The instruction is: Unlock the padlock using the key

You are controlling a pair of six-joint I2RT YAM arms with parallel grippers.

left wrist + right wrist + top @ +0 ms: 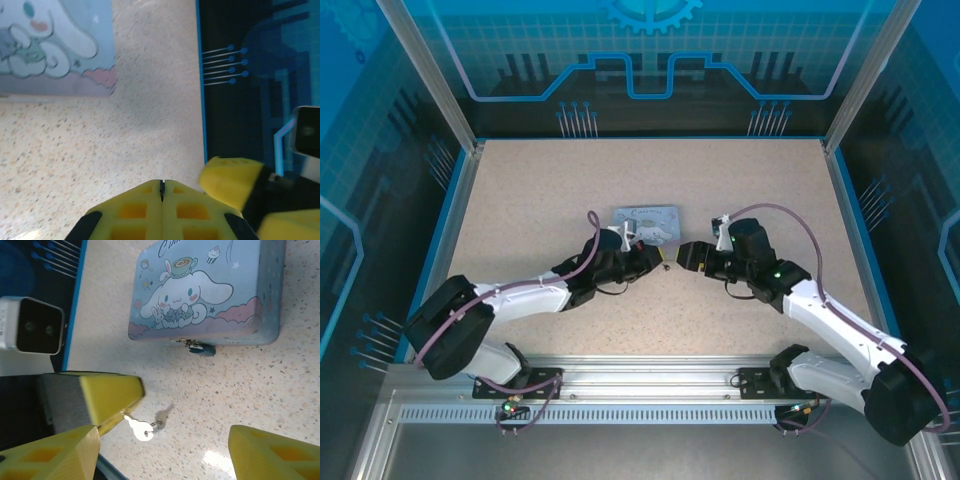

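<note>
The padlock [202, 348], small and dark, hangs from the clasp on the front edge of the pale blue cartoon tin [200, 290]. My left gripper [120, 407] is shut on the key [141, 430]. The key's silvery head sticks out of the fingertips, and a second small key [162, 416] dangles from its ring above the table. In the left wrist view the left gripper [162, 182] has its yellow fingers pressed together with a thin dark sliver between them. My right gripper [165, 440] is open, facing the key with a finger on either side of it. From above, the left gripper [658, 258] and right gripper [682, 256] meet tip to tip just in front of the tin [648, 222].
The speckled table [540, 180] stretches bare to the left, right and back of the tin. Blue-edged enclosure walls [460, 200] border it. A yellow finger [230, 180] of the right gripper sits close beside the left fingers.
</note>
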